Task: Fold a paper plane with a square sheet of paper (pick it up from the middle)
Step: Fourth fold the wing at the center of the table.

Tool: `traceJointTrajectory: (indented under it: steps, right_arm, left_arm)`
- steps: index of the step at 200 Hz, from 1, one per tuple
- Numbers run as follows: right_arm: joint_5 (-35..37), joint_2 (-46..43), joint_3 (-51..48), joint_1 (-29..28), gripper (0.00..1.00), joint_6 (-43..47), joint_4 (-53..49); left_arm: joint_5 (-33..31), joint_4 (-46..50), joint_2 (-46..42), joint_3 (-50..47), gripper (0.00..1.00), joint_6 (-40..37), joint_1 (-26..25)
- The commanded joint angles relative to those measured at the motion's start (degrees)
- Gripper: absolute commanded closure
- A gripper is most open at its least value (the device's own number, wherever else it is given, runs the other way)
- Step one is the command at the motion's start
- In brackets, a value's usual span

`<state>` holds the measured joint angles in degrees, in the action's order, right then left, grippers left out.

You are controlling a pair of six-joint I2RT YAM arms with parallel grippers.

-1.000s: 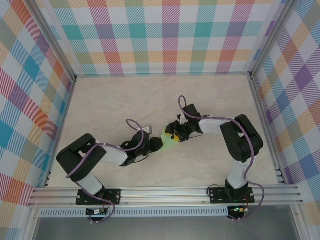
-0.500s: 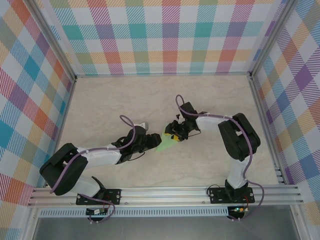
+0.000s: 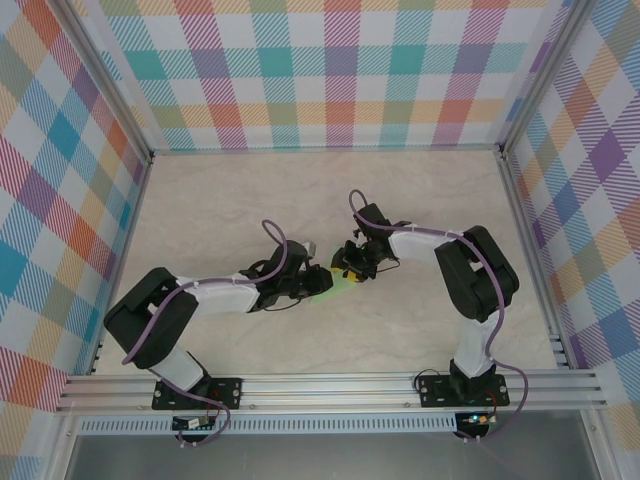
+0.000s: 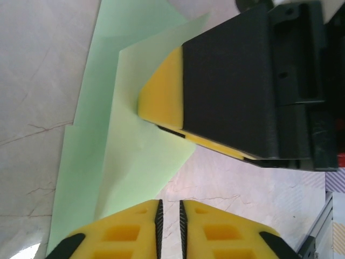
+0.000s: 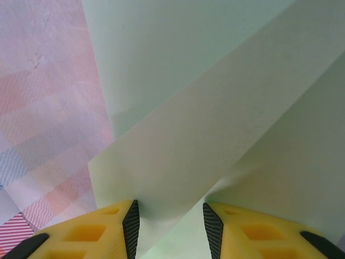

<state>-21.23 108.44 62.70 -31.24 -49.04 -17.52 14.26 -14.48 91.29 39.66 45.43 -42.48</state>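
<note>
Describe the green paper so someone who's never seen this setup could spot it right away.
Look at the pale marble-look table inside the plaid walls. Near its middle, the left gripper and right gripper meet over the paper. It is the only mint-green thing there, thin and folded into overlapping layers.

Top view: paper [image 3: 337, 287] mostly under left gripper [image 3: 318, 284] and right gripper [image 3: 350, 272]. A green sliver shows between them, folds too small to read.
Left wrist: right gripper covers the paper's right part; sheet cut at top and bottom edges.
Right wrist: paper overruns top and right edges, outline untellable.
</note>
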Motion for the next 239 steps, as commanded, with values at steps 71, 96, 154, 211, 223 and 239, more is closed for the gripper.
traceJointTrajectory:
  steps: [71, 96, 154, 211, 223, 239]
  right_arm:
    - [9.8, 5.7, -0.3, 0.7, 0.60, -0.5, -10.5]
    - [10.2, 6.0, -0.2, 0.7, 0.61, -0.5, -11.1]
    - [11.1, 7.6, 0.7, 0.7, 0.62, -0.3, -13.2]
    - [12.7, 8.4, 1.1, 0.7, 0.64, -0.6, -15.1]
    - [12.9, 8.8, 1.4, 0.7, 0.64, -0.6, -15.5]
    - [12.7, 9.1, 1.6, 0.7, 0.64, -0.5, -15.6]
  left_arm:
    - [-1.2, 7.0, 3.6, 3.5, 0.87, -2.5, 1.5]
    - [-1.6, 7.7, 4.4, 3.7, 0.88, -2.2, 1.6]
    - [-1.7, 8.0, 5.2, 4.0, 0.88, -1.6, 1.7]
    - [-1.9, 6.8, 0.8, 3.7, 0.87, -0.7, 2.3]
    - [-3.0, 6.8, -0.2, 3.1, 0.87, 0.0, 2.6]
    - [-4.2, 6.0, -1.0, 2.5, 0.87, 0.7, 2.8]
